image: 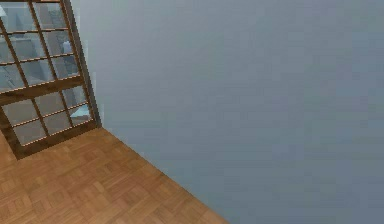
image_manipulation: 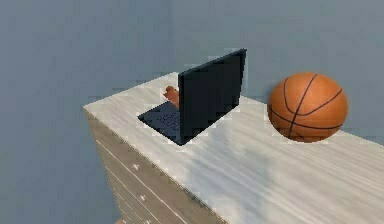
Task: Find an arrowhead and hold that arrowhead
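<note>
Soft, rather dim light falls evenly on the wall (image: 250, 90). The laptop (image_manipulation: 205, 95) lays a faint shadow on the pale surface (image_manipulation: 290, 185); the basketball (image_manipulation: 308, 106) darkens underneath. The window (image: 40, 70) leans from edge distortion.

in forward view a paned window (image: 40, 70) stands at top left, w/ the wall (image: 250, 100) right of it and the floor (image: 80, 185) below both. in arm side view: a dresser (image_manipulation: 270, 170), on its top a laptop (image_manipulation: 205, 95) near the left end, a basketball (image_manipulation: 308, 106) right of it, apart. a small thing (image_manipulation: 172, 95) lies just behind the laptop's left side.
</note>
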